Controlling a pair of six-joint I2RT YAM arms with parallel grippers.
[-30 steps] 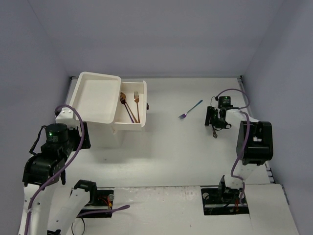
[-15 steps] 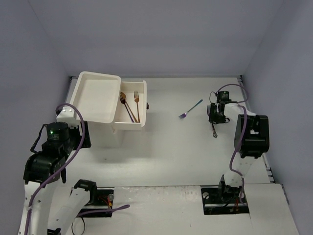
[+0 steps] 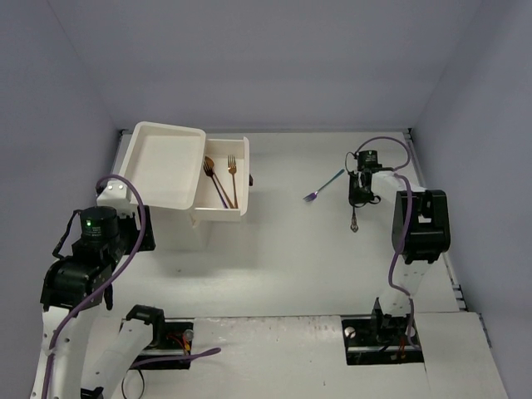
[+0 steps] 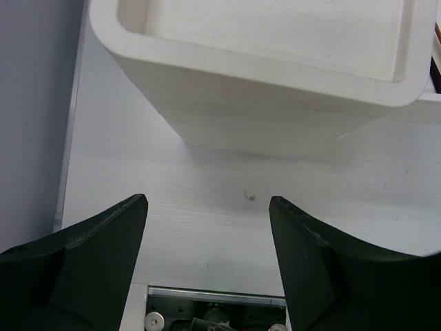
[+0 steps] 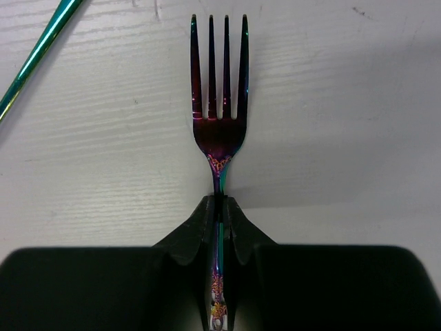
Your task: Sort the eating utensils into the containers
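Note:
My right gripper (image 5: 220, 207) is shut on the handle of an iridescent rainbow fork (image 5: 219, 131), whose tines point away from me just over the white table. From above, the right gripper (image 3: 358, 193) is at the back right, with the fork (image 3: 355, 218) sticking out toward the near side. A second iridescent utensil with a teal handle (image 3: 322, 185) lies to its left; its handle (image 5: 38, 52) crosses the wrist view's corner. The white drawer unit (image 3: 162, 162) stands back left, its open drawer (image 3: 241, 150) holding gold utensils (image 3: 232, 174). My left gripper (image 4: 207, 203) is open and empty.
The white unit's rounded wall (image 4: 275, 103) fills the top of the left wrist view, close ahead of the open fingers. The left arm's base plate (image 4: 213, 314) shows below. Purple cables loop along both arms. Grey walls enclose the table at the back and sides.
My right gripper has shut on the iridescent fork's handle and shifted left and toward the back. The fork has moved slightly left with it. The left arm has stayed still.

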